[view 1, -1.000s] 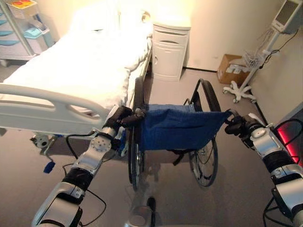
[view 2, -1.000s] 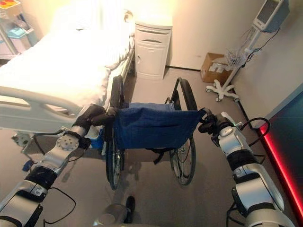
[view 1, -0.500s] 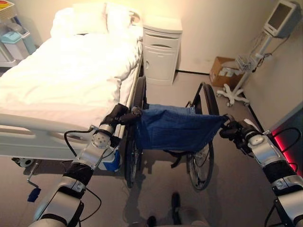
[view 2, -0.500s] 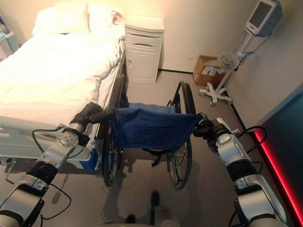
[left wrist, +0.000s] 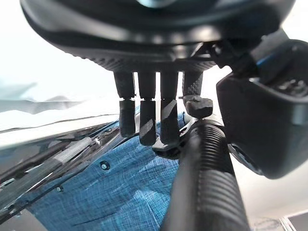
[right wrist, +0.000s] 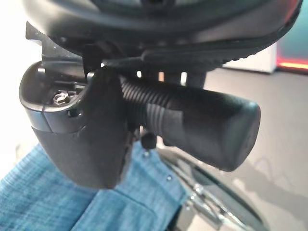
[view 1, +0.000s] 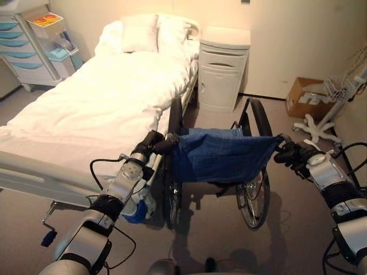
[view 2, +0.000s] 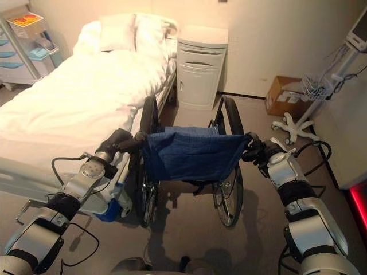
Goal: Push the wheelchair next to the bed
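Note:
The wheelchair [view 1: 221, 154], with a blue cloth back and black wheels, stands on the floor along the right side of the bed [view 1: 97, 103], its left wheel close to the mattress edge. The bed has white sheets and pillows. My left hand [view 1: 152, 143] is curled round the left push handle [left wrist: 204, 183], which runs between its thumb and fingers [left wrist: 147, 120]. At the other side my right hand [view 1: 289, 153] grips the ribbed right push handle [right wrist: 202, 127], with its thumb [right wrist: 82, 139] wrapped over it.
A white bedside cabinet [view 1: 222, 69] stands against the wall just ahead of the wheelchair. A cardboard box [view 1: 304, 97] and a wheeled stand base [view 1: 318, 123] sit at the right. A drawer cart [view 1: 28, 46] is at the far left. The bed's footboard rail [view 1: 40, 180] is near my left arm.
The view has shifted as I walk. The wheelchair has rolled forward along the bed's side, past the footboard and nearer the cabinet. Both hands keep their hold on the handles.

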